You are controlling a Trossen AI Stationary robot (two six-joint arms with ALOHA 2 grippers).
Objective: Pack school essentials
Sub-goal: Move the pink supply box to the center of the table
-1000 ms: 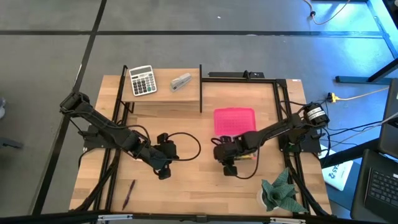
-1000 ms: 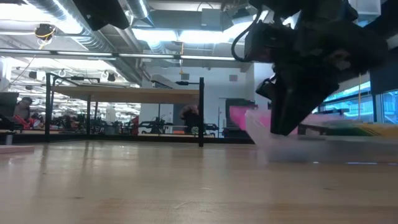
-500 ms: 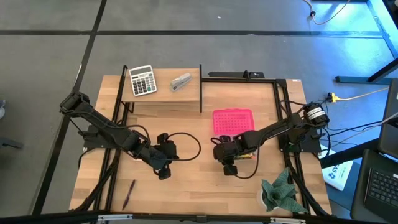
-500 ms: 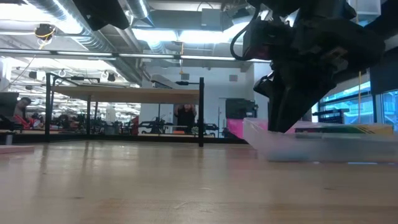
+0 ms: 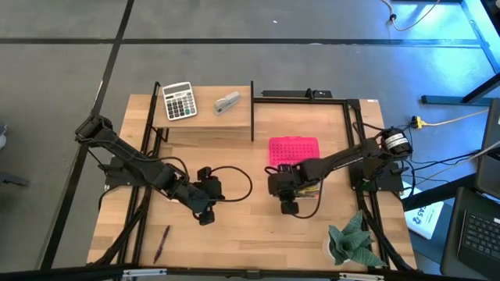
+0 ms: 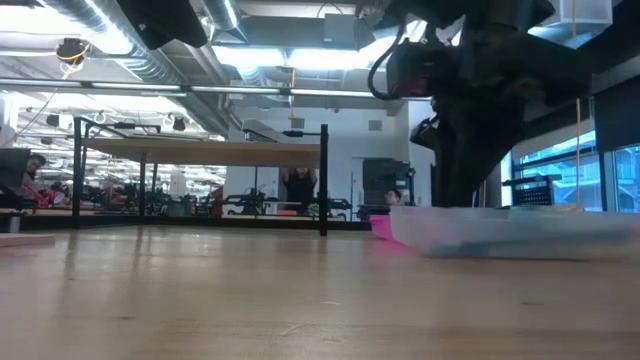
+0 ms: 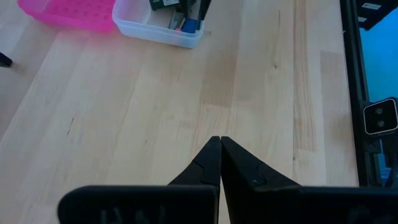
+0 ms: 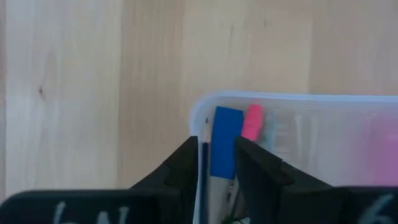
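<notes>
A robot's right gripper (image 8: 211, 163) is part open over the end wall of a clear plastic box (image 8: 298, 124), one dark finger inside and one outside. Inside that box, just beside the fingers, lie a blue eraser (image 8: 225, 140), a pink item next to it and a thin pencil against the wall. From above, the box sits near the middle of the table, mostly hidden under the right arm, touching or almost touching the front edge of a pink lid (image 5: 294, 150).

A grip here would hold only a thin wall, so the box could tip or slide out if it is lifted or dragged fast, and its loose contents could spill. The inner finger could also catch the eraser or the pencil. A sideways push might shove the pink lid (I cannot tell whether the two touch).

The left gripper (image 7: 220, 147) is clenched shut with nothing in it and is held above bare wood, well apart from the box. A purple pen (image 5: 162, 243) lies alone near the front left corner, not yet packed.

The surface is a pale wooden table (image 5: 242, 226) with a black frame. A calculator (image 5: 179, 101) and a small grey stapler (image 5: 227, 102) sit on its back left section. A green cloth (image 5: 355, 240) lies at the front right corner. Beyond is a large workshop with ceiling ducts, strip lights and distant people.
</notes>
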